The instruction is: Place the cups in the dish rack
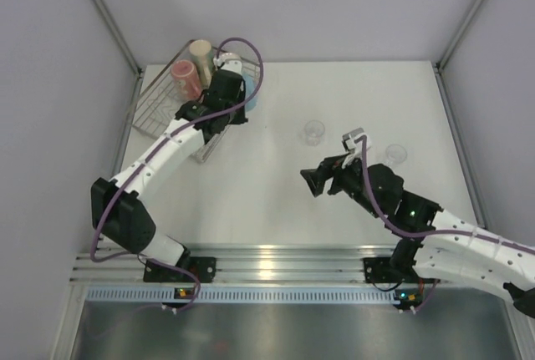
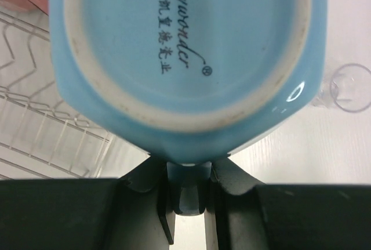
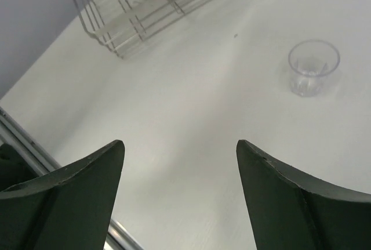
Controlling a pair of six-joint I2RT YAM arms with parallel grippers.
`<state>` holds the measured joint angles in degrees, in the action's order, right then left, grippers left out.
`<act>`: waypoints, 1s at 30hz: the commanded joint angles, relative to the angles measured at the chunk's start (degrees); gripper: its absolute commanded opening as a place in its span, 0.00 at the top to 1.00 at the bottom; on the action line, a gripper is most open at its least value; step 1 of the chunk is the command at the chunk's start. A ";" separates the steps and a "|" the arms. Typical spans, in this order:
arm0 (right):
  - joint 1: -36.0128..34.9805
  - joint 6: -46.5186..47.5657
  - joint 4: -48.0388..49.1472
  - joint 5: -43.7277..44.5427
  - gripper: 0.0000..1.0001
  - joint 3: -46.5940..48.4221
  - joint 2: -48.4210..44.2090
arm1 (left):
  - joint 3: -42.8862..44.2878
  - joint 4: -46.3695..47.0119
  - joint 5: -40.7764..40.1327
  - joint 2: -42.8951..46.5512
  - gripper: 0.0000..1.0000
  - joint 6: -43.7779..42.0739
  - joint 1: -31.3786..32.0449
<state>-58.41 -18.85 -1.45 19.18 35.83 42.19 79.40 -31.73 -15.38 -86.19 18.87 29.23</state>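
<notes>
The silver wire dish rack stands at the far left. A pink-red mug and a cream mug are in its far end. My left gripper is shut on the handle of the light blue cup at the rack's right side. In the left wrist view the cup's base fills the frame above the gripper. Two clear glasses stand on the table. My right gripper is open and empty, above the table.
The rack's wires lie left of the blue cup in the left wrist view, with a clear glass on the right. The right wrist view shows the rack far off. Grey walls close in the white table.
</notes>
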 commanded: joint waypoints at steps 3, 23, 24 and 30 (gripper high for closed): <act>-0.91 -6.81 -6.46 -0.46 0.21 0.39 0.44 | 7.26 5.27 -2.73 -1.96 1.00 -3.49 -5.66; -0.83 -11.12 -11.82 1.12 0.19 -3.14 -10.64 | 13.15 11.33 -0.71 -15.14 1.00 -5.52 -14.64; -0.83 -10.77 -11.99 1.21 0.19 -3.05 -11.25 | 13.59 11.51 -0.10 -15.75 1.00 -4.91 -15.51; -0.83 -9.80 -13.31 1.91 0.19 -2.52 -12.31 | 17.54 12.57 1.14 -21.20 1.00 -3.59 -16.40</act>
<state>-58.41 -28.73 -14.31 19.84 32.86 30.52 91.92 -27.49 -14.55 -106.80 13.85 12.91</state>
